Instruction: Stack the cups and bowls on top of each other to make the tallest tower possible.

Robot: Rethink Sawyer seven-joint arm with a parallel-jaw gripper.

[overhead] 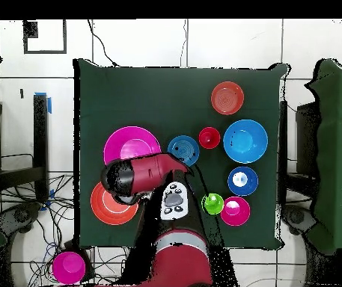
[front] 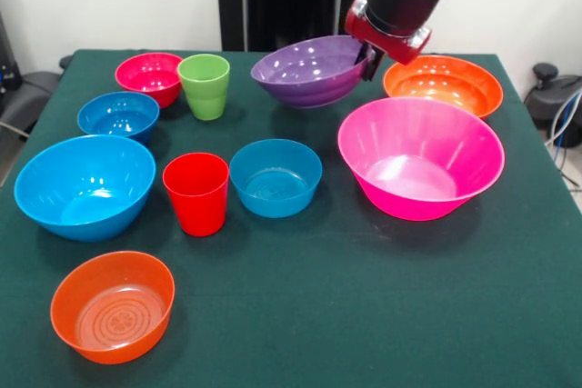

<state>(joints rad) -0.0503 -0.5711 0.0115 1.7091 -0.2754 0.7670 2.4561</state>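
Observation:
My gripper [front: 368,59] is shut on the right rim of the purple bowl [front: 307,71] and holds it tilted at the far middle of the table. In the overhead view the arm [overhead: 140,176] hides this bowl. The huge hot-pink bowl [front: 420,157] [overhead: 132,146] stands just in front and to the right of it. An orange bowl [front: 443,84] [overhead: 112,207] is behind the pink one. The red cup [front: 196,193] [overhead: 209,137] and the green cup [front: 205,85] [overhead: 212,202] stand upright. No bowls are nested; each stands alone.
A large blue bowl [front: 85,185] [overhead: 245,140], two smaller blue bowls [front: 275,177] [front: 118,115], a small magenta bowl [front: 149,76] and a second orange bowl [front: 113,306] [overhead: 227,97] stand on the green table [front: 364,315]. A pink round thing [overhead: 69,265] lies off the table.

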